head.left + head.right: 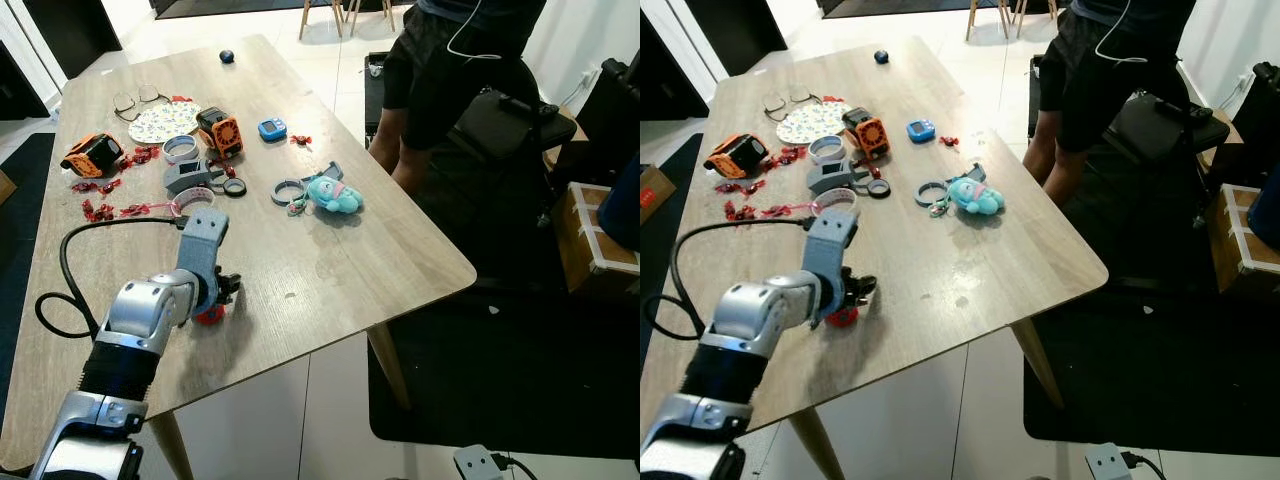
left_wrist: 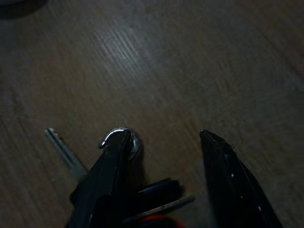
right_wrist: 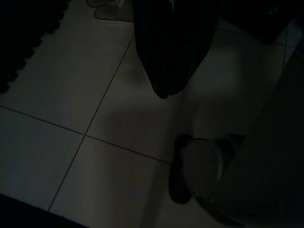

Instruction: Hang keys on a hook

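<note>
Broadly, a long wooden table stretches away from the robot, with a person standing beside its right edge. The far half of the table carries clutter: a patterned plate, orange gadgets, tape rings and a blue plush toy. No hook can be made out anywhere.

Nearer, the silver left arm reaches down onto the near left part of the table. Its left gripper rests at the keys, a small bunch with a red tag lying flat on the wood.

In the left wrist view the two black fingers stand moderately apart, one pressed against the silver key ring, the other clear of it, so nothing is gripped yet.

To grasp well, the fingers likely need to close squarely around the ring or tag, not the thin flat blade, then lift straight up so the bunch does not slide.

The right gripper hangs idle over pale floor tiles; whether its fingers are parted cannot be told.
</note>
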Controlling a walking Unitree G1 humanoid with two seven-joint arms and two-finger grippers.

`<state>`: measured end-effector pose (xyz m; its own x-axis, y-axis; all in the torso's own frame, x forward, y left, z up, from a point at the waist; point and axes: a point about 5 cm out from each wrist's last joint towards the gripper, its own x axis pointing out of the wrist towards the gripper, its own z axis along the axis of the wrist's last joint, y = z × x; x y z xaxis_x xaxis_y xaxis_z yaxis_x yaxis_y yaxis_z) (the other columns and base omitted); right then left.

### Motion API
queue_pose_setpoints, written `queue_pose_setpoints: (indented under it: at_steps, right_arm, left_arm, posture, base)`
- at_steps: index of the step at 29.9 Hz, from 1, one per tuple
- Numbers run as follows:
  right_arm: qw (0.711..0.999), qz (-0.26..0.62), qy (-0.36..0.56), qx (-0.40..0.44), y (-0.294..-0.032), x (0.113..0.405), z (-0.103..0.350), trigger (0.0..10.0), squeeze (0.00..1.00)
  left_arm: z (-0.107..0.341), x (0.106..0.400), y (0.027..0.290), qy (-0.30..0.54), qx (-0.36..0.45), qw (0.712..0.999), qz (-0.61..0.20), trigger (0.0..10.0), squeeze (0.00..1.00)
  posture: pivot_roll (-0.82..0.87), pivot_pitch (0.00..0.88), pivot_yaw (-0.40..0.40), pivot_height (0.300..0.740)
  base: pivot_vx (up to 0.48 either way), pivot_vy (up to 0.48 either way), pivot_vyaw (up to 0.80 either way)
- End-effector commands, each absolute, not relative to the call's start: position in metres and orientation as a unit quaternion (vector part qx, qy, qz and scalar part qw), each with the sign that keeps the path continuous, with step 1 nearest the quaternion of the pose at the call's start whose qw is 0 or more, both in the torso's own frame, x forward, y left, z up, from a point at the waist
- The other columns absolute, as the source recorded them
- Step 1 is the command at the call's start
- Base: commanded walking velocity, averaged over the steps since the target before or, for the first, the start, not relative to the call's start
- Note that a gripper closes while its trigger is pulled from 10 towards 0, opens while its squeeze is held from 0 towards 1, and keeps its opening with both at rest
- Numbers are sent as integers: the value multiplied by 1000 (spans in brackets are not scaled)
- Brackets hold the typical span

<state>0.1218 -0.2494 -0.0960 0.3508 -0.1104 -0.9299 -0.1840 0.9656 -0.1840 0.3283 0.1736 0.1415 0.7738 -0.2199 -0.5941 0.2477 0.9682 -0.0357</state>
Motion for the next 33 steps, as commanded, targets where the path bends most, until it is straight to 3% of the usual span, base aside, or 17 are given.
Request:
queue_pose_setpoints:
  at_steps: [1,10,26,27,28,29,33]
  right_arm:
    - [808,23,576,-122,-247,117,-98,10000,0]
    - [808,25,576,-125,-247,119,-98,10000,0]
    - [804,28,581,-125,-242,110,-101,10000,0]
    - [804,29,581,-124,-241,109,-102,10000,0]
    - [804,29,581,-124,-241,109,-102,10000,0]
    - [803,29,582,-124,-241,109,-102,10000,0]
    - [803,29,582,-124,-241,109,-102,10000,0]
  left_arm:
    - [138,328,175,324,12,939,-118,10000,0]
    - [156,339,170,261,-18,959,-107,10000,0]
    - [146,343,186,270,29,961,-55,10000,0]
    - [144,344,189,272,33,961,-51,10000,227]
    - [144,345,189,272,33,960,-50,10000,227]
    - [144,345,190,273,32,960,-50,10000,1000]
    - [145,345,190,280,36,957,-57,10000,969]
  posture:
    - [-121,121,126,740]
    - [-124,116,126,740]
    - [-128,114,135,740]
    - [-130,116,137,740]
    - [-130,116,137,740]
    - [-130,116,137,740]
    - [-129,120,137,740]
  base:
    - [0,0,0]
    - [0,0,0]
    - [0,0,0]
    - [0,0,0]
    - [0,0,0]
    - [0,0,0]
    - [0,0,0]
